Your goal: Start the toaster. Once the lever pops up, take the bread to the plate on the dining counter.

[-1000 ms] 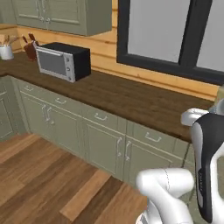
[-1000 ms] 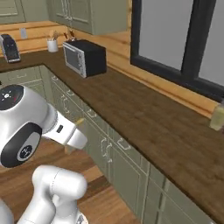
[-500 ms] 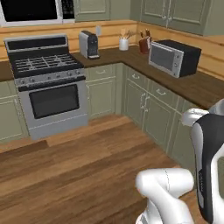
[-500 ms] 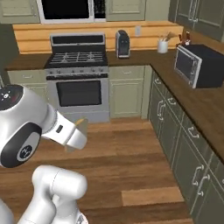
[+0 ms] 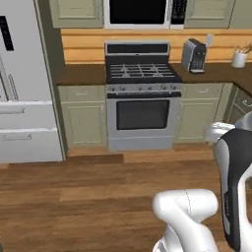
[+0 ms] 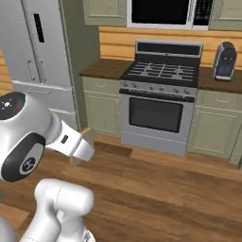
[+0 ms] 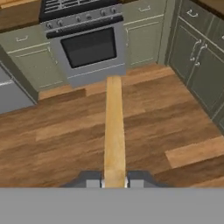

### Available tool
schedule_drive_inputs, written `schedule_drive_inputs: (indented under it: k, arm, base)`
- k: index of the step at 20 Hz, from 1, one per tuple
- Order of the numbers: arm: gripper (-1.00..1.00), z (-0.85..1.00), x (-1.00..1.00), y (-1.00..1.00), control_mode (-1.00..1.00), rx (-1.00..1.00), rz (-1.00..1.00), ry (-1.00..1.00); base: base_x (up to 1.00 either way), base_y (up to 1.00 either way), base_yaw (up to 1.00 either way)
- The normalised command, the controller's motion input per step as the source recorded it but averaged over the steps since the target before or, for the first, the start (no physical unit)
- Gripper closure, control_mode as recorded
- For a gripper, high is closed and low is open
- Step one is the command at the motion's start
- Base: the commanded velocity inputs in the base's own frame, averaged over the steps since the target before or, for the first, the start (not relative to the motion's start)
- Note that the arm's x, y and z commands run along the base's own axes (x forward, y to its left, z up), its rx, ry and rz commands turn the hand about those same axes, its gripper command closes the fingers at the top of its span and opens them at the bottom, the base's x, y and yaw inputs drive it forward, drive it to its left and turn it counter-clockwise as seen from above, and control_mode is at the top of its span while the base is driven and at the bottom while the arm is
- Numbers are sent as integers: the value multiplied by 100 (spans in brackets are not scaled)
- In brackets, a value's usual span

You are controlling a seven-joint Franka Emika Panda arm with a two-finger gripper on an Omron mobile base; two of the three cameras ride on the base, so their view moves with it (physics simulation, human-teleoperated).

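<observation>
My gripper [image 7: 114, 181] is shut on the bread [image 7: 114, 127], a tan-brown slice seen edge-on that runs straight out from between the two fingertips [image 7: 93, 183] over the wooden floor. In the right base view the gripper [image 6: 80, 147] hangs at the left on the end of the white arm, with a tan edge of the bread [image 6: 86, 130] showing at it. The toaster with its lever, the plate and the dining counter are out of view.
A steel stove [image 5: 141, 98] with a dark oven door stands straight ahead, with a white fridge [image 5: 24, 83] to its left. A coffee machine [image 5: 194, 55] and a utensil cup [image 5: 239, 59] sit on the worktop to its right. Green cabinets [image 7: 197, 57] line the right side. Wooden floor [image 5: 88, 192] lies between.
The whole picture has swept sideways as the base turned: the worktop with the toaster oven has gone out to the right, and the stove and fridge have come in. The bread stays held.
</observation>
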Motion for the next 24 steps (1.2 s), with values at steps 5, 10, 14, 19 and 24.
schedule_drive_inputs:
  k: [5,10,14,19,24]
  arm:
    - [100,0,0,0,100,0,0,0]
    - [100,0,0,0,100,0,0,0]
    - [100,0,0,0,100,0,0,0]
    - [100,0,0,0,100,0,0,0]
    - [100,0,0,0,100,0,0,0]
  base:
    - [100,2,53]
    - [100,0,53]
    - [100,0,65]
    - [100,0,71]
    - [100,-12,72]
